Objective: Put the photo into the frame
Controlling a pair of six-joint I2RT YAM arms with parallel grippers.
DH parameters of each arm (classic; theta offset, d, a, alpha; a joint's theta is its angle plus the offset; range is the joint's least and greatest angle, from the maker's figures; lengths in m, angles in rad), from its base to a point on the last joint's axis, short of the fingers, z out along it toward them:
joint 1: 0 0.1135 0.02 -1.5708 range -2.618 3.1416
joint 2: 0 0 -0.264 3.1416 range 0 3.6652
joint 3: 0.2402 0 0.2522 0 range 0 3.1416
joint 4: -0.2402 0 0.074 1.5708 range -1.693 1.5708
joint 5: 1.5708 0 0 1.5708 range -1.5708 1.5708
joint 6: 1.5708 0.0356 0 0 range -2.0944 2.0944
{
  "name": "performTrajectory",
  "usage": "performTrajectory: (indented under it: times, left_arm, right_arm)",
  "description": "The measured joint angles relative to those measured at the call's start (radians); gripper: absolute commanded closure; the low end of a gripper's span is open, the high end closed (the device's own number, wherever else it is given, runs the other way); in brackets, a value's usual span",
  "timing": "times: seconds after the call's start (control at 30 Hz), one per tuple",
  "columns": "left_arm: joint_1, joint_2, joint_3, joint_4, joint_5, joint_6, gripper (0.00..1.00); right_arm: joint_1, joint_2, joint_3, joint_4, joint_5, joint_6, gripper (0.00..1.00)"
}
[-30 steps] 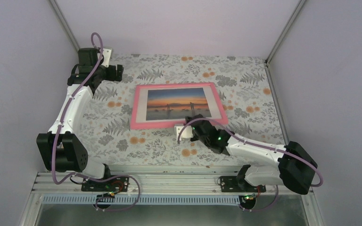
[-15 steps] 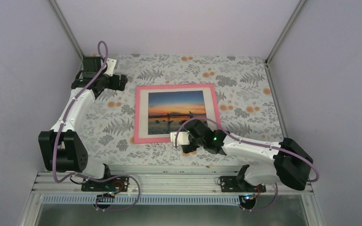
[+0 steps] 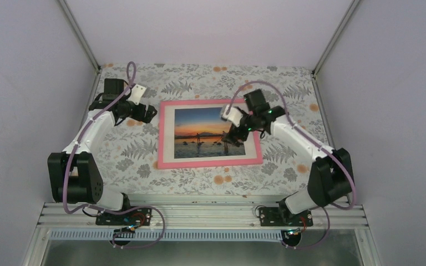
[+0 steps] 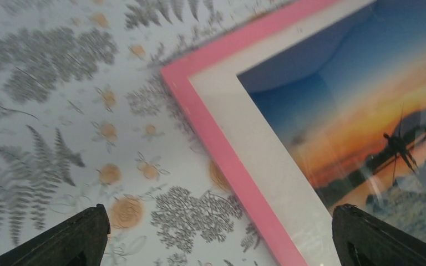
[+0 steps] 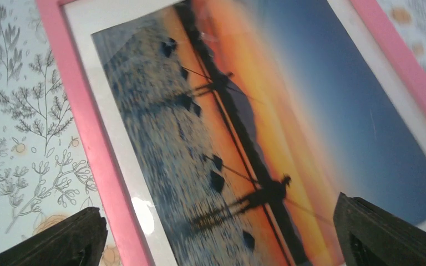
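Observation:
The pink frame (image 3: 211,102) lies flat in the middle of the floral table. The sunset photo (image 3: 199,130) sits inside it, bordered by a white mat (image 3: 166,136). My left gripper (image 3: 147,113) hovers open at the frame's far left corner. In the left wrist view that gripper (image 4: 222,244) has the frame's pink edge (image 4: 227,160) between its fingers (image 4: 66,238), with the photo (image 4: 355,111) to the right. My right gripper (image 3: 228,138) hangs open above the photo's right part. In the right wrist view this gripper (image 5: 222,238) is over the photo (image 5: 244,127), the frame (image 5: 83,127) at left. Neither holds anything.
The floral cloth (image 3: 133,149) covers the table around the frame. Pale walls enclose the table on three sides, with metal posts (image 3: 333,39) at the far corners. An aluminium rail (image 3: 199,213) carrying both arm bases runs along the near edge.
My right gripper opened, left the frame's near edge and swung up over the photo's right part. The frame went from tilted to flat. My left gripper moved closer to the frame's far left corner.

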Motion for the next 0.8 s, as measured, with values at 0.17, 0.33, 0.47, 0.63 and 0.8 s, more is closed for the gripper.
performTrajectory:
  times: [0.17,0.33,0.47,0.63,0.8]
  left_arm:
    - [0.001,0.075,-0.012,-0.023,0.039,0.019,0.05]
    - [0.01,0.169,-0.012,-0.047,0.08,0.021,0.07]
    - [0.032,0.228,-0.008,-0.058,0.112,0.013,0.09]
    - [0.063,0.307,0.021,-0.072,0.152,0.005,0.19]
    - [0.068,0.382,0.058,-0.08,0.18,-0.002,0.31]
  right_arm:
    - [-0.24,0.175,0.133,-0.132,-0.149,0.04,0.0]
    - [-0.413,0.35,0.233,-0.217,-0.212,0.087,0.03]
    - [-0.499,0.468,0.309,-0.252,-0.225,0.137,0.06]
    - [-0.516,0.584,0.388,-0.27,-0.229,0.183,0.18]
    - [-0.516,0.672,0.428,-0.274,-0.27,0.218,0.3]
